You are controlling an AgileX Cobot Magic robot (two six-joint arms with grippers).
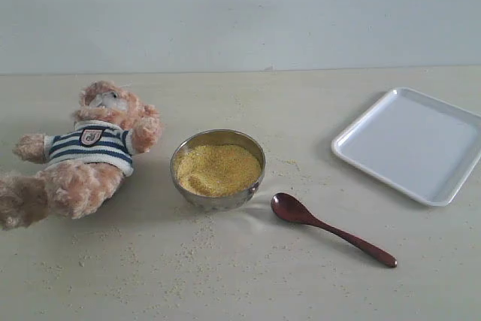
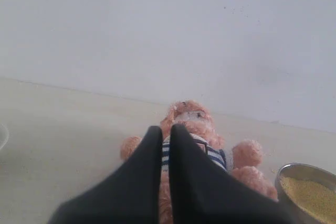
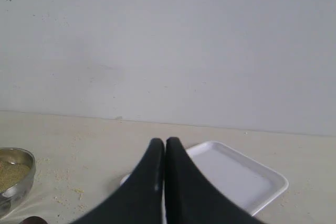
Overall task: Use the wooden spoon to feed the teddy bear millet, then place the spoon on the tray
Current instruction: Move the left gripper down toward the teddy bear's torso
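Two grippers, both pinched closed with nothing between the jaws: left gripper (image 2: 164, 129) facing the bear (image 1: 90, 157), right gripper (image 3: 161, 142) facing the tray (image 1: 409, 144). Bear's on its back, left of the bowl (image 1: 225, 202) of millet (image 1: 218, 169). Spoon (image 1: 331, 228) lies on the table (image 1: 225, 283) just right of the bowl, apart from the tray.

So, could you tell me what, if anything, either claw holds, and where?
Nothing: the left claw and right claw are shut and empty; the spoon lies free.
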